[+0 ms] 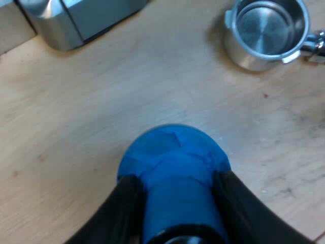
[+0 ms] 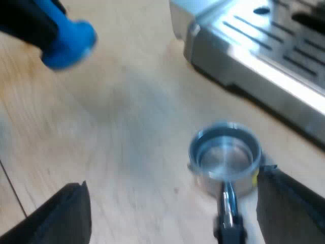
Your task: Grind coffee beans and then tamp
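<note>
Coffee workbench: wooden tabletop (image 1: 152, 91), espresso machine (image 2: 264, 56)

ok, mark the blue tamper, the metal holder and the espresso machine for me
blue tamper (image 1: 172, 157), left wrist view, rounded blue end.
metal holder (image 1: 264, 28), left wrist view, basket floor.
espresso machine (image 2: 254, 65), right wrist view, steel tray edge.

The left gripper (image 1: 176, 179) is pointed steeply downward, and its two black fingers (image 1: 127, 208) are pressed against opposite sides of the blue tamper (image 1: 172, 147), whose rounded end juts out beyond the fingertips. The right gripper (image 2: 172, 178) is likewise angled downward, its fingers (image 2: 66, 216) spread wide with nothing clamped between them. The holder (image 2: 226, 157) is seen just ahead of the gap, its handle running back between the fingers and much nearer to one; whether that finger is touched cannot be told.
</note>
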`<state>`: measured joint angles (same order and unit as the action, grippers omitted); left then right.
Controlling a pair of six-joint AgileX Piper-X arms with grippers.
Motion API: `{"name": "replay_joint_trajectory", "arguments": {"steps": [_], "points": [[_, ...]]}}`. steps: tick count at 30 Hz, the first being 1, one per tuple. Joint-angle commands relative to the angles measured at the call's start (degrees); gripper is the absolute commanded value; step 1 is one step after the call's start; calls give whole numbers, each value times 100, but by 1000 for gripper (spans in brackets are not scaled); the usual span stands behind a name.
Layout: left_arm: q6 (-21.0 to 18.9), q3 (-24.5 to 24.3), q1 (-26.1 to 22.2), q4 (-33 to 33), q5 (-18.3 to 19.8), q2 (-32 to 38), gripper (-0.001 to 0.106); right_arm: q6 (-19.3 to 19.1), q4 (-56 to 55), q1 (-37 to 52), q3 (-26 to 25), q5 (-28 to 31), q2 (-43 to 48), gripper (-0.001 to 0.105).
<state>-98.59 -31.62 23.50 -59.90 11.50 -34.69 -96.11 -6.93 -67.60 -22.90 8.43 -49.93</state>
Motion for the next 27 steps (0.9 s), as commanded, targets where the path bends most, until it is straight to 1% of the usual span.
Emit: {"name": "replay_joint_trajectory", "arguments": {"steps": [1,4,6,10,13,15,16,18,22,23,27], "points": [[-34,-72,32,-3,164,22,0,7,-247,-8,-9,99,35,69],[-45,-122,81,-3,162,22,0,21,-315,11,45,359,35,69],[-45,-184,240,-3,162,22,0,99,-293,7,134,587,35,69],[-45,-230,455,33,116,22,0,130,-273,7,293,591,46,69],[-45,-230,519,59,122,22,0,324,-103,7,466,591,47,69],[-45,-230,538,56,117,22,0,489,272,7,631,591,47,69],[-45,-230,534,56,146,22,0,491,381,7,683,591,47,69],[-45,-247,550,56,221,22,0,457,693,7,791,591,47,69],[-45,-282,640,93,252,22,0,371,824,7,864,591,47,69],[-45,-295,706,111,252,9,0,138,886,7,976,591,47,69],[-11,-427,927,112,252,-193,0,-31,1208,7,1130,591,47,69]]}}
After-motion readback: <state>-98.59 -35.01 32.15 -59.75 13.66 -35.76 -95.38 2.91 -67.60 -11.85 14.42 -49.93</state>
